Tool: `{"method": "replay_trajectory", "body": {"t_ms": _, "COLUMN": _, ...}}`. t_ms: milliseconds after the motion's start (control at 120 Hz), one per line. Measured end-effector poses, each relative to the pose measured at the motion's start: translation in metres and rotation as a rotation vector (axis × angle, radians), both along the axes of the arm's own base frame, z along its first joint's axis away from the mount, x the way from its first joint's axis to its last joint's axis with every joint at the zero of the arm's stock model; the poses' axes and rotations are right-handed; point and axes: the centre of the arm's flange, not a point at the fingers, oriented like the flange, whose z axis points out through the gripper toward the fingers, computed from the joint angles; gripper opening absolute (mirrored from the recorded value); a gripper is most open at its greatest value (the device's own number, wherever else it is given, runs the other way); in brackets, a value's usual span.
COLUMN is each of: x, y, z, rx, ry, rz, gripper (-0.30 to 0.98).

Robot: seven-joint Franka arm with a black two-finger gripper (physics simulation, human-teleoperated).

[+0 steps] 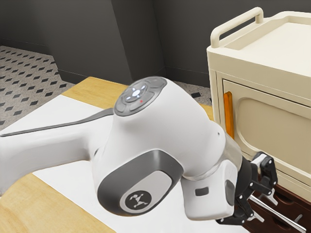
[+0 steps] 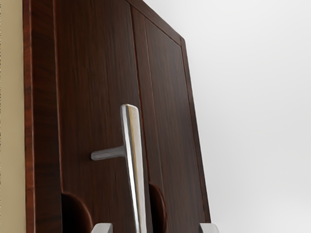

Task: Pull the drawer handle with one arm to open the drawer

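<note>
White robot arm (image 1: pixel 155 131) occupies the near foreground, extending from the exterior view's left above a wooden table (image 1: pixel 29 208) and a white mat (image 1: pixel 87 194). Cream cabinet (image 1: pixel 260 60) stands at the exterior view's right, with an orange handle (image 1: pixel 229 114) along the near edge of its upper door. Dark wood front (image 2: pixel 87 97) lies below that door; past its edge, the wrist view shows a plain white area. Gripper (image 1: pixel 268 209) is positioned beside the dark wood front, below the level of the orange handle. Fingers are released and stand well apart. Silver drawer handle (image 2: pixel 136 155) lines up with the gap between the fingertips, nearer one than the other, with open room visible on both sides of the bar.
</note>
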Motion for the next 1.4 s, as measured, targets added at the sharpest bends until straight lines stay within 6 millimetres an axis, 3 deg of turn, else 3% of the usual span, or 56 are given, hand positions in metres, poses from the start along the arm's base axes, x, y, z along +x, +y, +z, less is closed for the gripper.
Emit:
{"method": "replay_trajectory", "body": {"t_ms": 333, "x": 0.017, "y": -0.003, "z": -0.02, "rx": -0.003, "ry": 0.018, "rz": 0.001, "gripper": 0.15}}
{"method": "replay_trajectory", "body": {"t_ms": 650, "x": 0.018, "y": -0.003, "z": -0.034, "rx": 0.005, "ry": 0.036, "rz": 0.002, "gripper": -0.01}}
{"method": "replay_trajectory", "body": {"t_ms": 850, "x": -0.005, "y": 0.004, "z": -0.034, "rx": 0.017, "ry": 0.033, "rz": -0.002, "gripper": -0.05}}
{"method": "replay_trajectory", "body": {"t_ms": 1000, "x": -0.036, "y": 0.013, "z": -0.031, "rx": 0.029, "ry": 0.024, "rz": -0.008, "gripper": -0.06}}
{"method": "replay_trajectory", "body": {"t_ms": 1208, "x": -0.063, "y": 0.016, "z": -0.041, "rx": 0.045, "ry": 0.032, "rz": -0.019, "gripper": -0.01}}
{"method": "replay_trajectory", "body": {"t_ms": 1400, "x": -0.075, "y": 0.016, "z": -0.041, "rx": 0.046, "ry": 0.029, "rz": -0.023, "gripper": -0.05}}
